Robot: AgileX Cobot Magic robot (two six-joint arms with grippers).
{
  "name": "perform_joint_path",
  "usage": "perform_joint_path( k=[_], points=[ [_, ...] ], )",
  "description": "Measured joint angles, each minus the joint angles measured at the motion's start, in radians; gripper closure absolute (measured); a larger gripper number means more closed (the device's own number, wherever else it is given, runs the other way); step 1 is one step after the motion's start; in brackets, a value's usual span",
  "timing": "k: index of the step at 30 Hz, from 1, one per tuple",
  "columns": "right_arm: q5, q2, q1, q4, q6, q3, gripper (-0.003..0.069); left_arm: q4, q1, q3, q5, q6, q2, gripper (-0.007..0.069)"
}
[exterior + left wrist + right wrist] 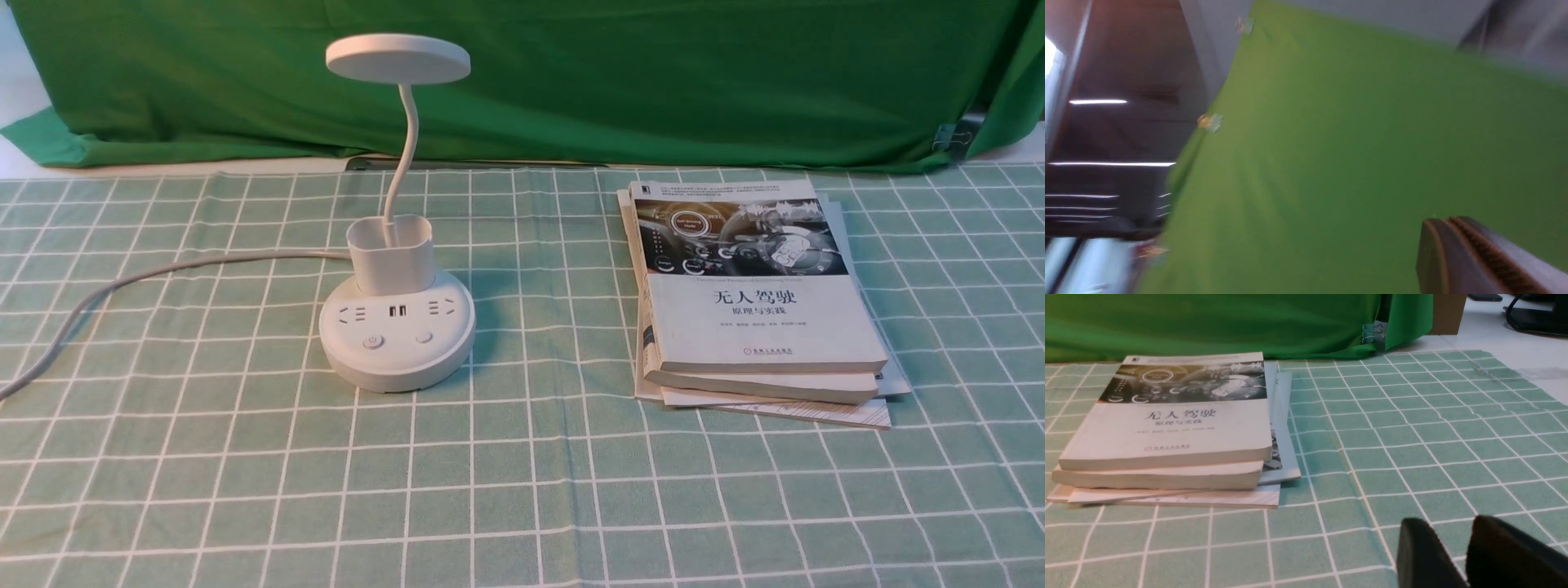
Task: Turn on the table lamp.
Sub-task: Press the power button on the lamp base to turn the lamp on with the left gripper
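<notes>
The white table lamp (397, 327) stands left of centre on the checked cloth. It has a flat disc head (397, 57) on a thin curved neck, a cup holder (390, 253), and a round base with sockets and two buttons (373, 341). The head shows no glow. Neither gripper appears in the front view. In the blurred left wrist view, my left gripper (1443, 221) is shut with nothing in it, raised and facing the green backdrop. My right gripper (1447, 526) hovers low over the cloth, its fingers slightly apart and empty. The lamp is out of both wrist views.
A stack of books (759, 318) lies right of the lamp, and in the right wrist view the books (1167, 433) lie ahead of the right gripper. The lamp's grey cord (122, 282) trails off to the left. A green backdrop (653, 82) hangs behind the table.
</notes>
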Motion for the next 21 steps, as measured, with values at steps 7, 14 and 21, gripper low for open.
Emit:
perform_joint_path(
  k=[7,14,21],
  points=[
    [0.001,0.0,0.0,0.0,0.0,0.0,0.042,0.027,0.0,-0.333,0.342,-0.013,0.084,0.0603],
    [0.001,0.0,0.0,0.0,0.0,0.0,0.042,0.035,0.0,-0.579,0.774,0.22,0.369,0.0603],
    [0.001,0.0,0.0,0.0,0.0,0.0,0.042,-0.292,0.0,-0.581,1.048,0.398,0.761,0.0603]
  ],
)
